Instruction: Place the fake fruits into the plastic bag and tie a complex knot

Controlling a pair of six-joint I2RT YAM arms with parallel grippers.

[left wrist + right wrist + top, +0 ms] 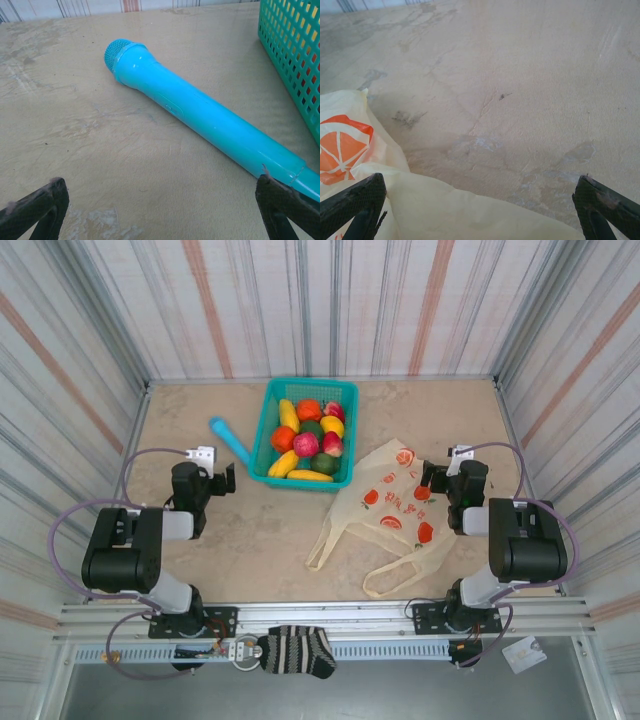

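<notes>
Nearest you, both arms sit low over the beige table (250,540). The left gripper (228,478) has its jaws wide apart with nothing between them. The right gripper (430,478) is likewise spread and empty, its near fingertip (355,200) just over the bag's edge.

The thin cream plastic bag with red-orange fruit-slice prints (392,502) lies flat and crumpled right of centre, just left of the right gripper. Its 2 loop handles (395,580) trail toward the near edge.

Expect this film to be very light, limp and slippery. It should collapse when lifted and slide if you push it. I would pinch a handle loop or the mouth rim, where the layers bunch, and use the other arm to hold the mouth open.

Farther back at centre stands the teal rectangular mesh basket (268,430), and all the small glossy plastic fruits (310,435) are piled inside it. They look light, hard and slick, so the round ones will likely roll or squirt out of a shallow pinch. Close across the widest part, and take the yellow bananas across their narrow width.

Just left of the basket lies a bright blue plastic toy microphone (200,117), directly ahead of the left gripper (159,182). Steer around it.
</notes>
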